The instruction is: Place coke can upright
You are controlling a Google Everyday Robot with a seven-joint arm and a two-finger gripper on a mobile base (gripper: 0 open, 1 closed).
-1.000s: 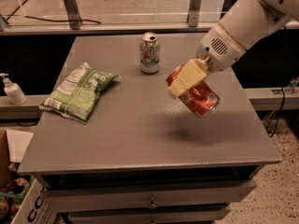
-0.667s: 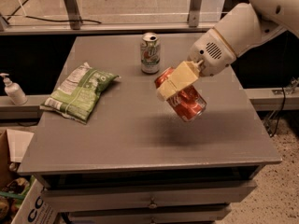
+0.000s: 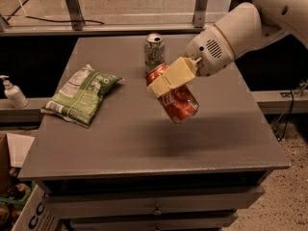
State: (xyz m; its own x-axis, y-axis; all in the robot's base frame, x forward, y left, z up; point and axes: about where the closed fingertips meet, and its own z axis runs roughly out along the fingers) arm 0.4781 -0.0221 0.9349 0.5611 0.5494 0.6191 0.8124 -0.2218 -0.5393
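Fingers point(image 3: 171, 77) around tilted coke can point(image 3: 180, 104), midair

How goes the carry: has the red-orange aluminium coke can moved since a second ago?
Yes. The red-orange coke can, held in the tool above the grey table, shifted left toward the white-and-green soda can.

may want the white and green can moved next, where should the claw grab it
Around its mid sidewall, coming level from the right: the white and green can stands upright, round, at the back of the table. The claw hangs just in front, shut on the tilted coke can, so that likely goes down first.
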